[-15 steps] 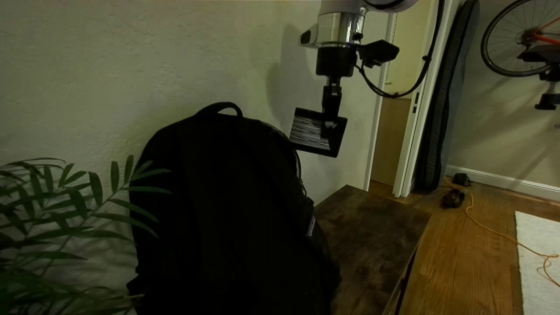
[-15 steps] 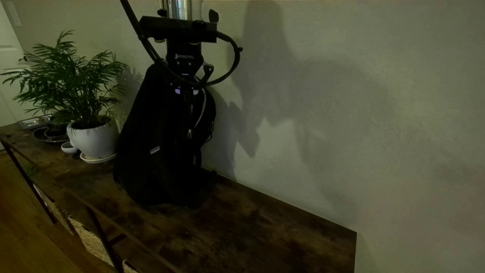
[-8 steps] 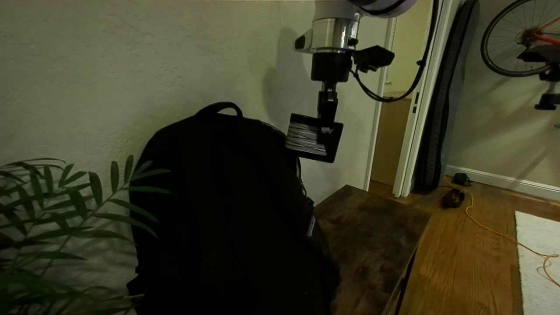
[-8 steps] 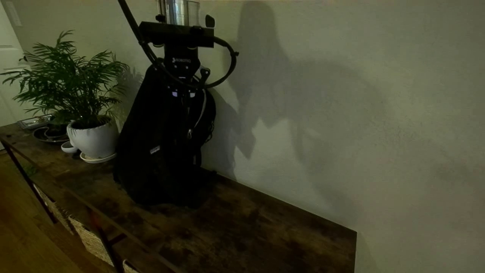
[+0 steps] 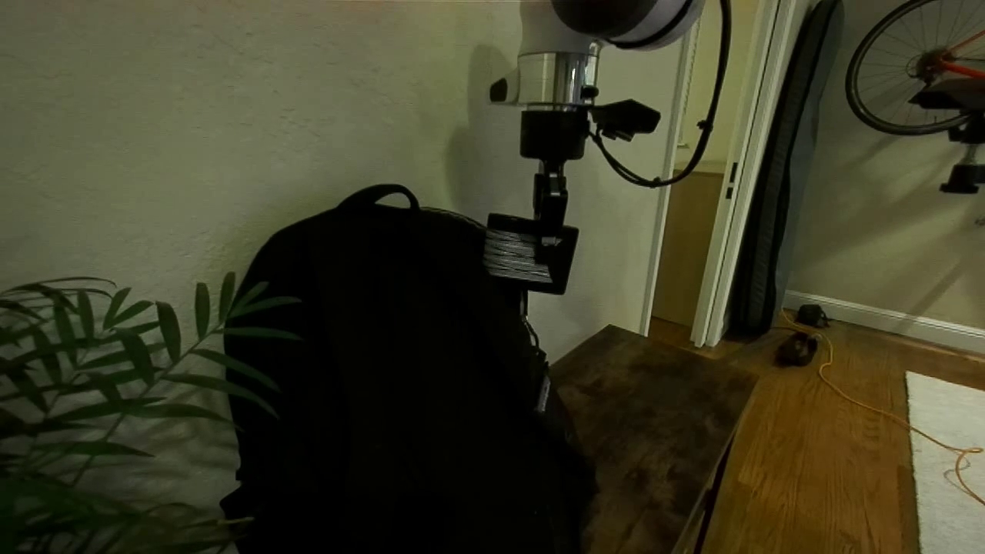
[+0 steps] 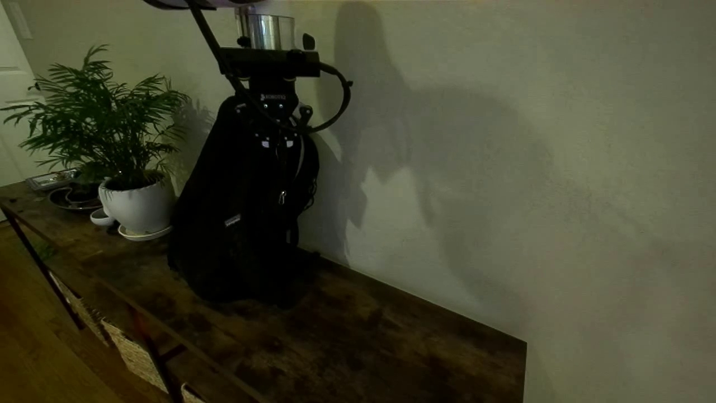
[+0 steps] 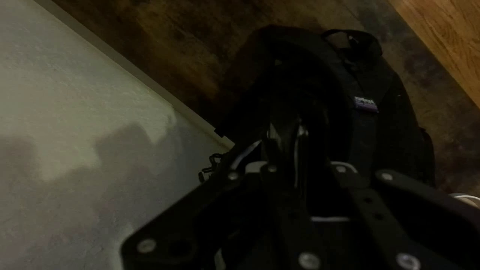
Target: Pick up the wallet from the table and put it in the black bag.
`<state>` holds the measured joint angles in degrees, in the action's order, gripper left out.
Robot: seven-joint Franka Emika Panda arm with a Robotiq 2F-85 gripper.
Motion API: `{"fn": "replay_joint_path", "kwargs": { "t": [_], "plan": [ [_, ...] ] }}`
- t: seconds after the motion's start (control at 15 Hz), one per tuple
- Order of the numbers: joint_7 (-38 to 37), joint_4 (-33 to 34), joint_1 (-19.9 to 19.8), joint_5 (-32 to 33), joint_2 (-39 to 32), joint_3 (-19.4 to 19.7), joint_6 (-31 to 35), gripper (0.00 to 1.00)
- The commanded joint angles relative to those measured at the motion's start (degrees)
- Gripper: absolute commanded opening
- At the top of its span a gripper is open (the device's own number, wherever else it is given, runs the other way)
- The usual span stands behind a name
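Gripper (image 5: 549,240) pinches wallet (image 5: 523,255) near top of black backpack (image 5: 385,385)

Brown, mottled wood makes up the tabletop (image 6: 391,336), set along a pale, rough wall (image 6: 559,168). On it the backpack stands upright. In an exterior view a leafy plant (image 6: 120,123) in a white pot (image 6: 140,207) sits just beside the backpack, on a saucer (image 6: 144,237), with a small bowl (image 6: 102,218) near. In an exterior view you also see a wood floor (image 5: 808,469), a white rug (image 5: 950,485), an orange cord (image 5: 885,416) and a bicycle wheel (image 5: 927,65).

The gripper points down, nearly closed, with the wallet clamped between its tips. The wallet hangs there slightly tilted, well above the tabletop; in an exterior view it overlaps the backpack's upper edge, and I can't make out whether the two touch. In the wrist view the backpack lies below the gripper, and the wallet is a dark blur.

Counted: one gripper, one wallet, one backpack, one tabletop, one plant, one pot, one saucer, one bowl, one rug, one cord, one bicycle wheel.
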<state>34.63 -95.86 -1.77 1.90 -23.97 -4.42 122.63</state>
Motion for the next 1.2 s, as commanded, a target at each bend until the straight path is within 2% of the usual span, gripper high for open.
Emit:
{"fn": "replay_joint_path", "kwargs": {
  "t": [0.0,0.67,1.13],
  "plan": [
    [-2.34,2.03,0.63,2.52,-0.90,0.54,0.60,0.07],
    [-7.22,1.29,0.17,5.97,0.13,2.65,2.90,0.07],
    [-6.55,4.35,0.70,5.71,-1.90,1.27,2.08,0.07]
  ]
}}
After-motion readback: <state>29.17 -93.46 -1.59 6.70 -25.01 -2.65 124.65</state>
